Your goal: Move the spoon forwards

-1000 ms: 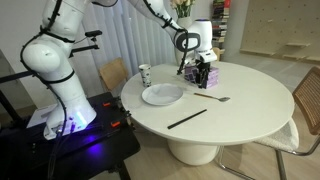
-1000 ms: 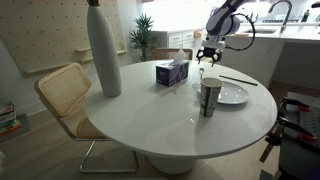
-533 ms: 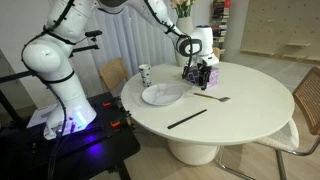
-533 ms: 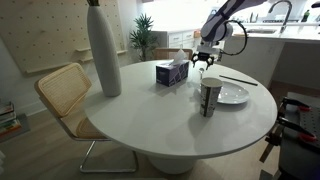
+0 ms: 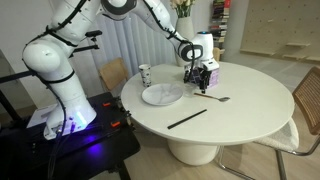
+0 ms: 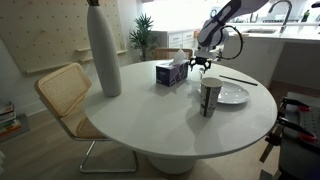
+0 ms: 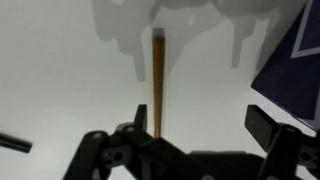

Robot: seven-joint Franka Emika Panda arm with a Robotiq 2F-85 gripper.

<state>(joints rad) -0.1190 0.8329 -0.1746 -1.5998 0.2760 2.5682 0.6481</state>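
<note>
The small dark spoon (image 5: 213, 98) lies on the round white table (image 5: 250, 115), to the right of the white plate (image 5: 162, 95). My gripper (image 5: 199, 87) hangs just over the spoon's handle end, in front of the dark tissue box (image 5: 206, 73). In the wrist view the gripper (image 7: 200, 125) is open with its fingers wide apart. A thin brownish handle (image 7: 158, 85) runs up from between them, close to one finger (image 7: 135, 128); no spoon bowl shows there. In an exterior view the gripper (image 6: 202, 67) is low beside the tissue box (image 6: 172, 72), and the spoon is not discernible.
A long black stick (image 5: 187, 118) lies near the table's front edge and also shows in an exterior view (image 6: 238, 79). A cup (image 6: 210, 95), a tall white vase (image 6: 103, 50) and the plate (image 6: 232, 95) stand on the table. Chairs (image 5: 305, 110) stand around it.
The gripper has come down and a little sideways, from higher up beside the tissue box to low over the spoon's handle. The spoon and other objects have not moved.
</note>
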